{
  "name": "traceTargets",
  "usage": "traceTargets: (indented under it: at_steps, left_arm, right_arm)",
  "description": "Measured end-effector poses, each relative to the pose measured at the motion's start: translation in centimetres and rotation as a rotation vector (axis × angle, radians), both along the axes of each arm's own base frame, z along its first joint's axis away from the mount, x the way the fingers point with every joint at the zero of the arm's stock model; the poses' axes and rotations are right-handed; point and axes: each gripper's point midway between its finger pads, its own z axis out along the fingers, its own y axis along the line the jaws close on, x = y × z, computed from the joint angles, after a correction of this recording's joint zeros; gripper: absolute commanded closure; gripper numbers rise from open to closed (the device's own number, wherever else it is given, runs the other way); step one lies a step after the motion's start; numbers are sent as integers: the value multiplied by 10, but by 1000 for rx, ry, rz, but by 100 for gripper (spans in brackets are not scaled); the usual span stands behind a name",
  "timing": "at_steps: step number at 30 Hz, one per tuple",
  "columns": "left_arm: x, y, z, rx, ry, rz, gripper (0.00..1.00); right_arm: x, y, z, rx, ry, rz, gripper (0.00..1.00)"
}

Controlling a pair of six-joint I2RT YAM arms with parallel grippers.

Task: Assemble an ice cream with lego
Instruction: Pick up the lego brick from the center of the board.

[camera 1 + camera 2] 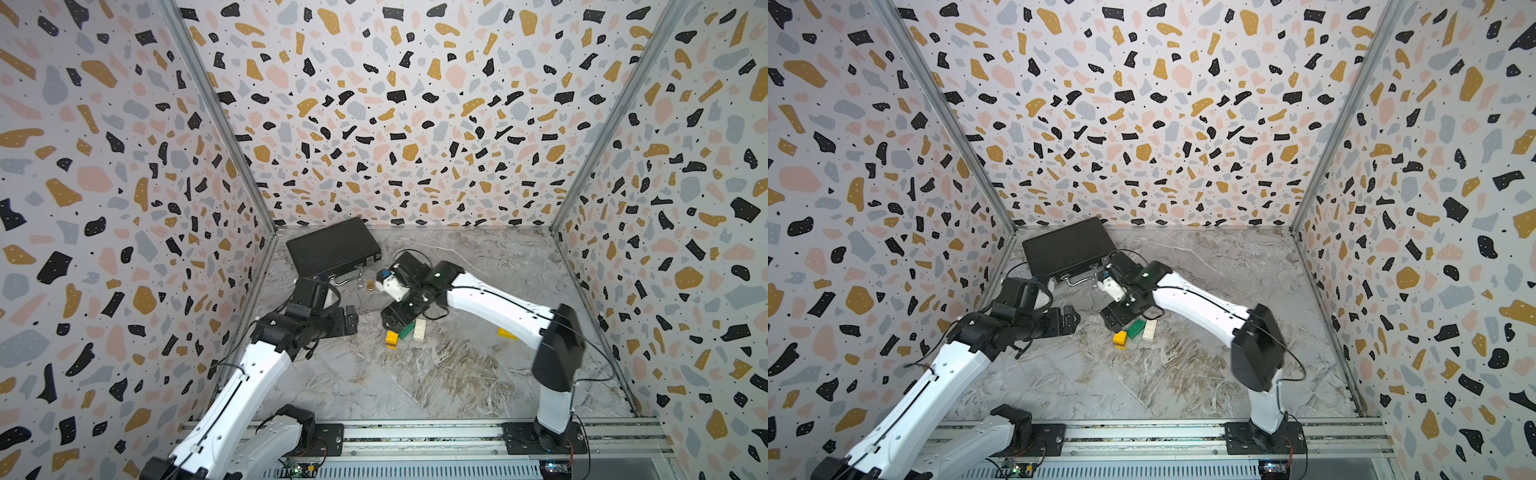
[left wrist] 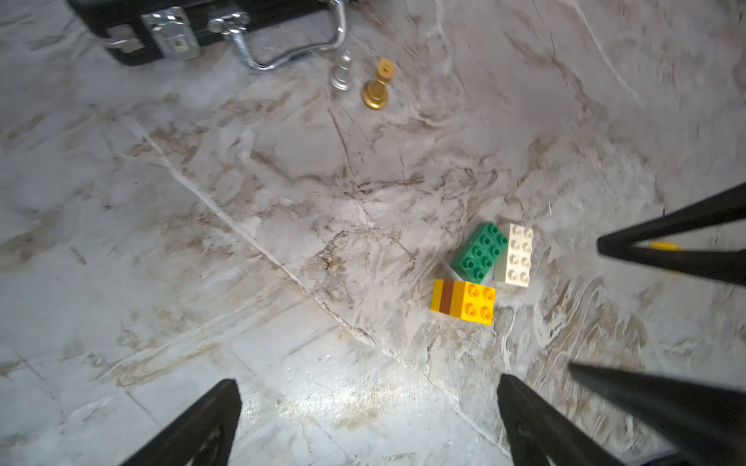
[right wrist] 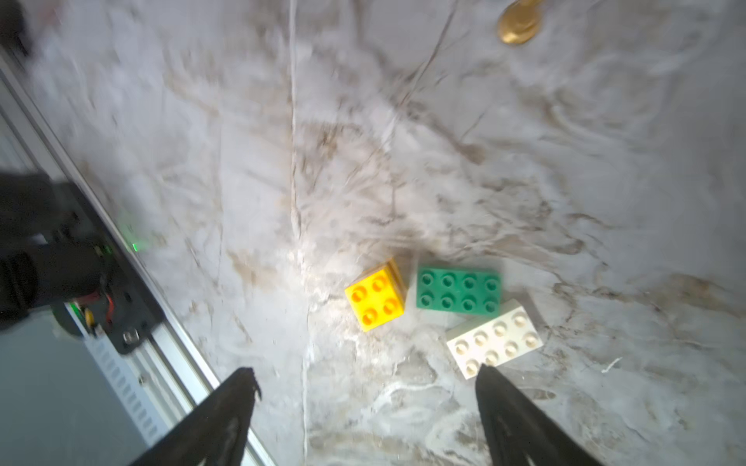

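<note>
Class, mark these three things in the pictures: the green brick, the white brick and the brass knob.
green brick (image 3: pixel 459 289): right wrist view, middle of its studded top face.
white brick (image 3: pixel 494 341): right wrist view, middle of its studded top face.
brass knob (image 2: pixel 375 96): left wrist view, on its round base.

No legible text or labels

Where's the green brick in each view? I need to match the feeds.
In a top view: green brick just below centre, between yellow stack and white brick.
In a top view: green brick likewise just below centre.
Left wrist: green brick beside the white brick.
Right wrist: green brick between yellow stack and white brick.
Shared landmark: the white brick.
</note>
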Motion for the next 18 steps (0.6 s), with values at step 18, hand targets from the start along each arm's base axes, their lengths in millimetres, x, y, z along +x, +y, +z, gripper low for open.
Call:
traceTargets:
  at_steps: [18]
  left_arm:
    - [59,-142,-118,324,377,-565,31]
  right_arm:
    - [48,-149,-77,395,-226,-679,23]
